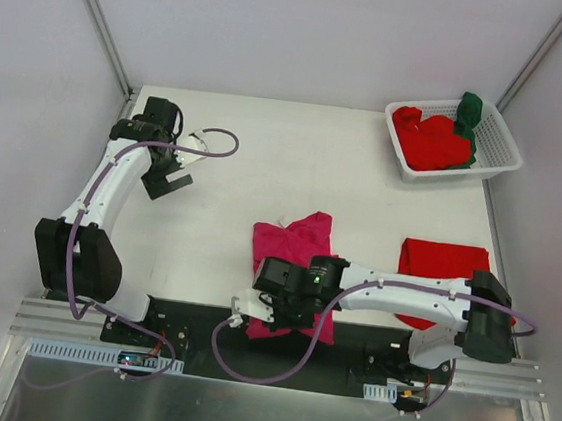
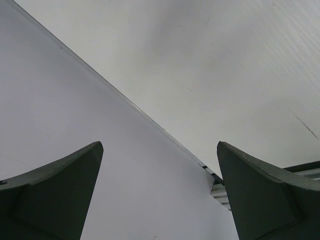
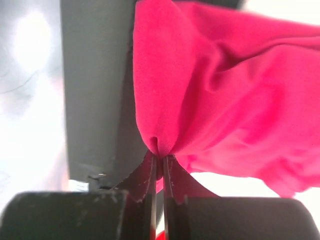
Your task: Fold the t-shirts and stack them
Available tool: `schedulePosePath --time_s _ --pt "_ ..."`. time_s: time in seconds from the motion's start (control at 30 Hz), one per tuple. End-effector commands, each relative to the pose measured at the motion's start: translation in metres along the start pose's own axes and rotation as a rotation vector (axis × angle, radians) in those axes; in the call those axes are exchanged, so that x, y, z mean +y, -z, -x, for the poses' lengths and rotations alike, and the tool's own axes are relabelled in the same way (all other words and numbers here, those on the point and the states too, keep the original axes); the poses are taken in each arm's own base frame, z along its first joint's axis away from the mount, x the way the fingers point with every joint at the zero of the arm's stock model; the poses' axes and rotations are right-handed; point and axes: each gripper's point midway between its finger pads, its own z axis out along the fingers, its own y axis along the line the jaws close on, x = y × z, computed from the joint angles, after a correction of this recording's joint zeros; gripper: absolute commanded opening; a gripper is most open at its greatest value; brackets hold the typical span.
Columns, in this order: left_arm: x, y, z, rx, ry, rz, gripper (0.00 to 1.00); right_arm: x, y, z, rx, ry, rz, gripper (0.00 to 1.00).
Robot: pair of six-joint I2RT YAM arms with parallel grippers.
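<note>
Right jaws pinch magenta t-shirt [image 1: 296, 238]; left jaws spread; red t-shirt [image 1: 444, 260] beside; basket [image 1: 499, 143] far-right.

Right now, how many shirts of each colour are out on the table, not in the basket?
Pink shirt: 1
Red shirt: 1
Green shirt: 0, it sits in the basket
Total: 2

Left gripper [image 2: 160, 150] spread wide; right gripper [image 3: 160, 160] pinched closed

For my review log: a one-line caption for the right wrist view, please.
Right jaws, shut, pinch a bunched fold of the pink shirt, the cloth hanging from the pinch.
</note>
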Motion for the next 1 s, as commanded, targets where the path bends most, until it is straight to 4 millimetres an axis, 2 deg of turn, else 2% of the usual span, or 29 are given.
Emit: schedulePosePath --time_s 0.0,0.17,0.3,0.53,0.77,0.83,0.97 --pt "0.003 0.007 -0.003 0.015 -0.030 0.022 0.99 -0.027 0.048 0.019 -0.094 0.053 -0.194 0.01" --pt "0.002 0.001 -0.004 0.044 -0.039 0.015 0.99 -0.050 0.075 0.027 -0.138 0.103 -0.348 0.01" --pt "0.007 0.001 -0.002 0.047 -0.046 0.026 0.99 -0.067 0.097 0.022 -0.118 0.125 -0.444 0.01" --pt "0.010 0.005 -0.003 0.055 -0.043 0.041 0.99 -0.095 0.126 0.009 -0.101 0.156 -0.500 0.01" --pt "0.011 0.004 -0.001 0.050 -0.037 0.038 0.99 -0.142 0.143 -0.004 -0.063 0.114 -0.550 0.01" --pt "0.011 0.003 0.001 0.046 -0.038 0.037 1.00 -0.154 0.149 -0.001 -0.072 0.105 -0.566 0.01" --pt "0.012 0.004 0.005 0.036 -0.041 0.037 0.99 -0.175 0.141 -0.002 -0.048 0.091 -0.567 0.01"
